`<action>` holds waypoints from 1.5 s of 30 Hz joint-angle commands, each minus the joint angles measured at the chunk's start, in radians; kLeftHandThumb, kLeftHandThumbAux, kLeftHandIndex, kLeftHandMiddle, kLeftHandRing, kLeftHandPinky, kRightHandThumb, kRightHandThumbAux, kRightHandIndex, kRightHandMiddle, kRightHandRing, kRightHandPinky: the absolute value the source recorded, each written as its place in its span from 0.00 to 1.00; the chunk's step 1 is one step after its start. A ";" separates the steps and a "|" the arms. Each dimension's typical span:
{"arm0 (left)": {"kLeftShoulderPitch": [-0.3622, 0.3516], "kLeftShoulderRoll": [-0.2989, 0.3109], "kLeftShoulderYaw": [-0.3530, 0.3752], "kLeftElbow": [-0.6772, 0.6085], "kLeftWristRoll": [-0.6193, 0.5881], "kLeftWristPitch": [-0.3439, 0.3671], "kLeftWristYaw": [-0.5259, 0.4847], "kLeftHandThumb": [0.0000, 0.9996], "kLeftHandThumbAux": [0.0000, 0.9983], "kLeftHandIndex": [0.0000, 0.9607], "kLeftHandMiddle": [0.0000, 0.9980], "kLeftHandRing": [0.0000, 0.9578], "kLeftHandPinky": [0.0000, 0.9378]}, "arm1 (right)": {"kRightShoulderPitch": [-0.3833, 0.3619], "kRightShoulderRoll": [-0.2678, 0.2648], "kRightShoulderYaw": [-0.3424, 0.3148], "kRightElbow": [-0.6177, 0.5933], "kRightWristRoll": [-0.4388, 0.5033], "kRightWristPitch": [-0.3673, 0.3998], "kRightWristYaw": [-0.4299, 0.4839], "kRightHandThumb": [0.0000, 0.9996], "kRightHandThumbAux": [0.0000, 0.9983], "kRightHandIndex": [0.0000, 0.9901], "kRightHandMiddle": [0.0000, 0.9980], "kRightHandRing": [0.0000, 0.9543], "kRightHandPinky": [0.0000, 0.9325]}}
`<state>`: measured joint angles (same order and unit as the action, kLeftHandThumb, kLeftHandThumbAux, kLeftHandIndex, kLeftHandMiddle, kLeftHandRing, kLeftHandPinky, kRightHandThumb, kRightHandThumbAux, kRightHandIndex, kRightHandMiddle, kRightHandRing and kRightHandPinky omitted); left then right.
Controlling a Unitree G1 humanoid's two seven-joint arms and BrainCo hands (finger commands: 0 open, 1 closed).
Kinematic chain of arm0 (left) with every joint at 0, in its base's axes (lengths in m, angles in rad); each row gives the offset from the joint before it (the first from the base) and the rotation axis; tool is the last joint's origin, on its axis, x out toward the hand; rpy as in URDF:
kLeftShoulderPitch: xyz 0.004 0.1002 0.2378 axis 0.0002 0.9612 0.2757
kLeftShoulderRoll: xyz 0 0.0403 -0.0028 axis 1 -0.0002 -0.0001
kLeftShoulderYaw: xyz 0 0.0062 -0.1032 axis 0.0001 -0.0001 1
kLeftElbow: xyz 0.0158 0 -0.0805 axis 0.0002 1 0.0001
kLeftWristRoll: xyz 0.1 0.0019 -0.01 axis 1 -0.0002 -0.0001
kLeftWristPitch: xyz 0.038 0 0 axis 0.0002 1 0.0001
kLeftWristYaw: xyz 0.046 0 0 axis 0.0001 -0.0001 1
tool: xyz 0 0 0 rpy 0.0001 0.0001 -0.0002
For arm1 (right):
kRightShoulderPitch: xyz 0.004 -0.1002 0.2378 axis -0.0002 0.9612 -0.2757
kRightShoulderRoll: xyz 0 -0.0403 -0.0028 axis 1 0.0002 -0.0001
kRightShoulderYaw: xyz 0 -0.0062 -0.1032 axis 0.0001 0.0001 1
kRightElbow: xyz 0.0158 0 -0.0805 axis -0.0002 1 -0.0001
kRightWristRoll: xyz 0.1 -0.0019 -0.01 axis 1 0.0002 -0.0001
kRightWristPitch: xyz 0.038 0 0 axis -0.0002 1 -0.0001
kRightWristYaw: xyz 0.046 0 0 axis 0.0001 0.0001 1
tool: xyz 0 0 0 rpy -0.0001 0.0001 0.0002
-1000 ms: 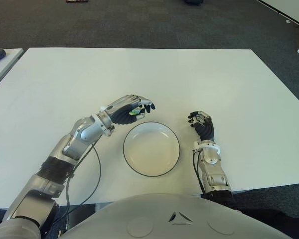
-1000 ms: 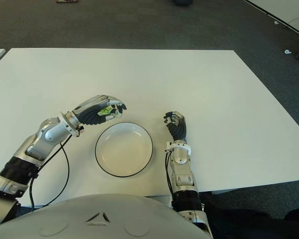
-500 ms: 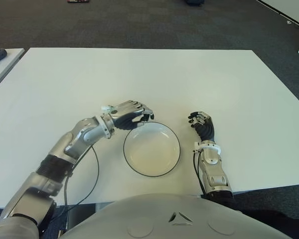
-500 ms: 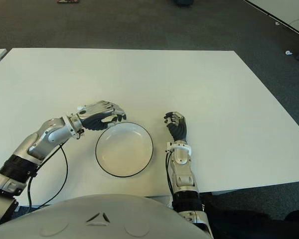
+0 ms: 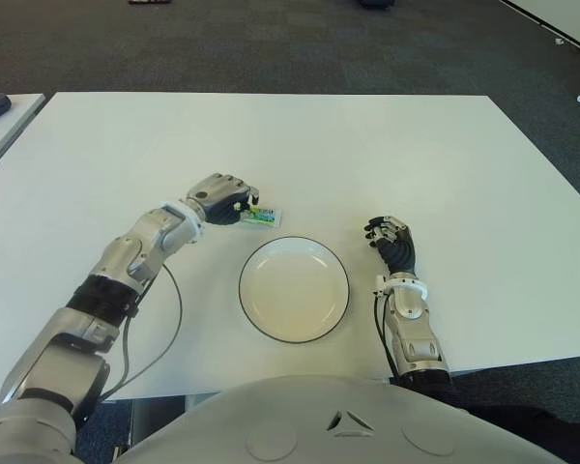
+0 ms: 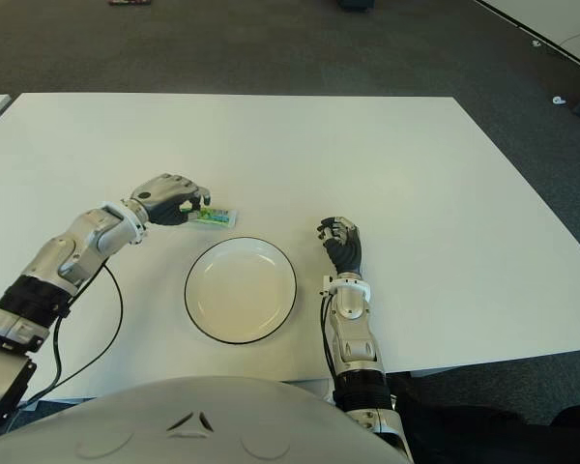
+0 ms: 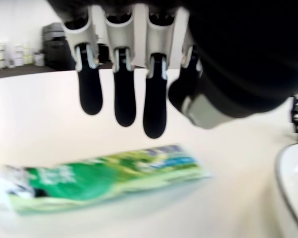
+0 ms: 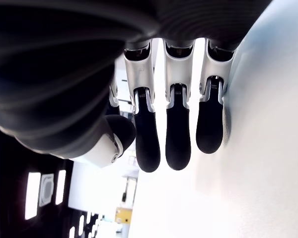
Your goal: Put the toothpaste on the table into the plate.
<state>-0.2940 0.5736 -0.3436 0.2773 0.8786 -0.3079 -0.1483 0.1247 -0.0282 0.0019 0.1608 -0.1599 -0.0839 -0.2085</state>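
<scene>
Two hands show over the white table (image 5: 445, 155). Nearest the robot sits the round white plate (image 5: 294, 289) with its dark rim, holding nothing. Just to the right of the plate shows the right hand (image 5: 391, 242), idle, its dark fingers loosely curled and gripping nothing. Beyond the plate's far-left rim the green toothpaste (image 5: 261, 217) tube lies flat on the table, outside the plate and close to its edge. The left hand (image 5: 220, 199) is right beside the tube on its left, hovering above its end; in the left wrist view the fingers (image 7: 124, 96) hang down relaxed over the toothpaste (image 7: 99, 174) with a clear gap between them, so the hand holds nothing.
</scene>
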 commanded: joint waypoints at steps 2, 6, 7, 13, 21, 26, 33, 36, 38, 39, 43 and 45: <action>-0.028 0.020 -0.029 0.021 0.063 0.062 0.012 0.65 0.32 0.31 0.39 0.36 0.36 | 0.002 -0.001 0.002 0.005 -0.011 0.007 -0.002 0.71 0.73 0.43 0.50 0.53 0.55; -0.035 0.022 -0.028 0.038 0.056 0.085 0.018 0.67 0.30 0.23 0.30 0.28 0.29 | 0.001 0.000 0.001 0.008 -0.009 0.003 -0.003 0.71 0.73 0.43 0.50 0.53 0.55; -0.036 0.022 -0.028 0.040 0.054 0.091 0.020 0.67 0.29 0.22 0.30 0.28 0.28 | 0.002 0.000 0.000 0.007 -0.009 0.002 -0.002 0.71 0.73 0.43 0.50 0.53 0.55; -0.043 0.021 -0.032 0.060 0.056 0.136 0.022 0.66 0.27 0.12 0.21 0.20 0.22 | 0.002 0.000 -0.001 0.008 -0.007 0.000 -0.002 0.71 0.73 0.43 0.50 0.53 0.55; -0.036 0.040 -0.034 0.032 0.052 0.202 -0.034 0.63 0.26 0.06 0.15 0.12 0.16 | 0.004 0.001 0.001 0.000 -0.010 0.008 -0.004 0.71 0.73 0.43 0.50 0.53 0.55; -0.034 0.052 -0.039 0.010 0.031 0.226 -0.104 0.64 0.27 0.04 0.11 0.08 0.13 | 0.004 0.001 0.001 -0.003 -0.011 0.013 -0.006 0.71 0.73 0.43 0.50 0.52 0.55; -0.030 0.066 -0.043 -0.023 -0.009 0.256 -0.245 0.66 0.28 0.03 0.08 0.08 0.18 | 0.003 -0.001 0.001 -0.004 -0.010 0.014 -0.004 0.71 0.73 0.43 0.48 0.51 0.54; -0.019 0.078 -0.039 -0.062 -0.032 0.280 -0.325 0.70 0.29 0.03 0.08 0.10 0.21 | 0.002 -0.002 0.001 -0.004 -0.009 0.011 -0.002 0.71 0.73 0.43 0.49 0.52 0.55; -0.014 0.089 -0.039 -0.094 -0.043 0.296 -0.383 0.72 0.29 0.03 0.09 0.11 0.22 | 0.001 -0.002 0.001 -0.005 -0.009 0.010 -0.002 0.71 0.73 0.43 0.49 0.52 0.56; -0.011 0.093 -0.039 -0.108 -0.047 0.304 -0.411 0.73 0.30 0.03 0.08 0.11 0.21 | 0.001 -0.002 0.001 -0.004 -0.009 0.009 -0.002 0.71 0.73 0.43 0.49 0.52 0.56; 0.001 0.118 -0.044 -0.207 -0.055 0.368 -0.573 0.70 0.31 0.01 0.07 0.09 0.18 | 0.001 -0.001 0.002 -0.001 -0.007 -0.008 -0.002 0.71 0.73 0.43 0.49 0.53 0.56; 0.008 0.124 -0.043 -0.248 -0.054 0.393 -0.620 0.68 0.31 0.01 0.07 0.08 0.17 | 0.001 -0.001 0.002 0.001 -0.006 -0.014 -0.001 0.71 0.73 0.43 0.49 0.53 0.55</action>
<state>-0.3047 0.6795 -0.3761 0.0868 0.8312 0.0464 -0.6847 0.1250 -0.0306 0.0014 0.1561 -0.1600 -0.0858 -0.2120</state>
